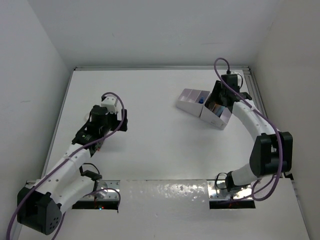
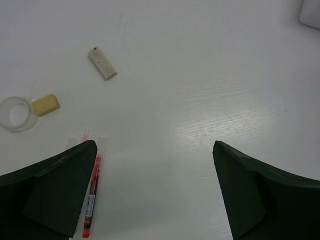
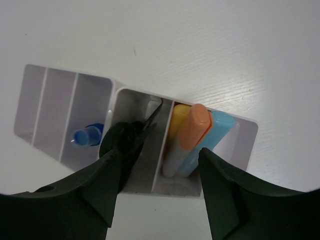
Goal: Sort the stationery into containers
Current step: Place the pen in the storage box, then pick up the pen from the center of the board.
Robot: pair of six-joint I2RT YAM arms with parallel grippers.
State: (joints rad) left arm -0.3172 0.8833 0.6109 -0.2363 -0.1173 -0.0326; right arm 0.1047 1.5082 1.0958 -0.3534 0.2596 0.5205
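Two pincers, both spread wide and empty.

Right pincer (image 3: 157, 157) hangs directly over the organizer (image 1: 191, 101) at the far right of the counter (image 1: 160, 155), its jaws straddling the wall between two slots. The scissors (image 3: 127, 139) lie in the middle slot, black handles toward the wrist camera. In the next slot an orange marker (image 3: 192, 131), a blue marker (image 3: 218, 131) and a yellow marker (image 3: 173, 120) are packed side by side. The blue-capped bottle (image 3: 85, 136) sits in the neighbouring compartment. The slanted boxes probably let long items lean on the back wall and stay put.

Left pincer (image 2: 154, 147) hovers over the leftovers on the left side. A red pen (image 2: 93, 187) lies flat in a clear sleeve, partly hidden by one finger in that view. A grey eraser (image 2: 102, 63) sits farther off, and a yellow eraser (image 2: 45, 104) is just beside a clear ring (image 2: 15, 114). My read: the pen goes next. It is thin and flat on the counter, so the jaws need to close across it (low approach, slip risk).

Room: wide bare counter between the arms, so an easy transit lane. The organizer sits near the right edge rail, so the right arm should lift above the rim before swinging out.
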